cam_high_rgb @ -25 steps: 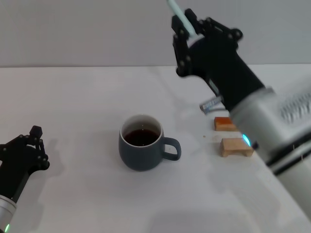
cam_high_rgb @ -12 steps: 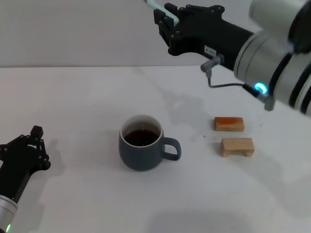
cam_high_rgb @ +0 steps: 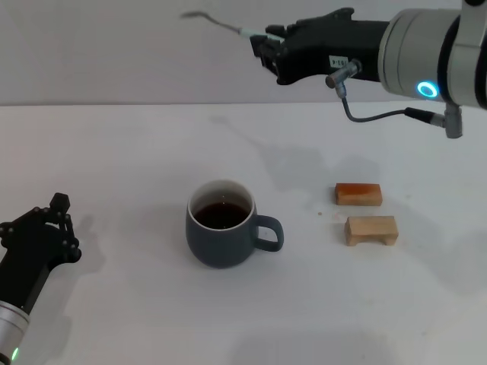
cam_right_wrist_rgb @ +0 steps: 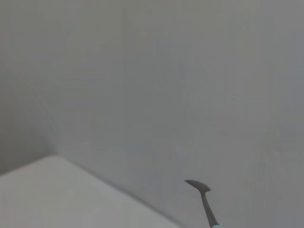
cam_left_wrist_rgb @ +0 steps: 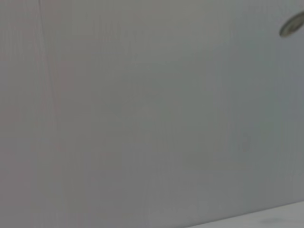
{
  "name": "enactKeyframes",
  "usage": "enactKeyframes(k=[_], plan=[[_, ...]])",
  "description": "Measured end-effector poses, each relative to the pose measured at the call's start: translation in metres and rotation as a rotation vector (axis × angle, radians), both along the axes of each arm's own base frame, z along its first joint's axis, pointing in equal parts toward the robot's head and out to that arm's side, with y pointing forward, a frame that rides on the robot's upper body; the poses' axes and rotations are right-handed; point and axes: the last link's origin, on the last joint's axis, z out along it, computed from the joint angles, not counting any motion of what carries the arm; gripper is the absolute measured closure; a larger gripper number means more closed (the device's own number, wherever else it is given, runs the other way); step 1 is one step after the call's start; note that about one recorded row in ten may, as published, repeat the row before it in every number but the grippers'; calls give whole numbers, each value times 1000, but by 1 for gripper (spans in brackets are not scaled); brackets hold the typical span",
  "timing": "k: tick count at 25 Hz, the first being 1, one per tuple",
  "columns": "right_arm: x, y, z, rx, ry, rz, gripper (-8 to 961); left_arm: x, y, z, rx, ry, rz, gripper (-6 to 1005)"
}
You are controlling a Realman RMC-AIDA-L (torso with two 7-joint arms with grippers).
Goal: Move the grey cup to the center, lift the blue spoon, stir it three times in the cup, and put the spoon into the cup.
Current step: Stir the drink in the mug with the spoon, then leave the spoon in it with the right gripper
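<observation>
The grey cup [cam_high_rgb: 223, 223] stands mid-table with dark brown liquid inside and its handle pointing right. My right gripper [cam_high_rgb: 268, 46] is high above the table's far side, shut on the blue spoon [cam_high_rgb: 221, 24]. The spoon sticks out level to the left, with its metal bowl at the far end. Its bowl and neck also show in the right wrist view [cam_right_wrist_rgb: 203, 199] and its bowl in the left wrist view [cam_left_wrist_rgb: 291, 26]. My left gripper [cam_high_rgb: 47, 228] rests low at the front left, away from the cup.
Two wooden blocks lie right of the cup: an orange-brown one [cam_high_rgb: 358, 193] and a pale one [cam_high_rgb: 371, 230] in front of it. A grey wall rises behind the white table [cam_high_rgb: 137, 152].
My right arm has swung so the gripper now points left and level. The spoon went from upright to level, its bowl now far out to the left. Cup and left arm stayed put.
</observation>
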Motion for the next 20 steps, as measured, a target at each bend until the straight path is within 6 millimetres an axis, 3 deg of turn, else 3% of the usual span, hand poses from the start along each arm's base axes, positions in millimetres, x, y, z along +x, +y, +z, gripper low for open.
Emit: enactKeyframes(k=[7, 15, 20], plan=[[-2, -3, 0, -99, -93, -59, 791, 2, -2, 5, 32, -4, -25, 1000], [-15, -23, 0, -188, -157, -92, 791, 2, -2, 10, 57, -3, -36, 1001], [-10, -25, -1, -197, -170, -121, 791, 2, -3, 11, 63, 1, -38, 1001]])
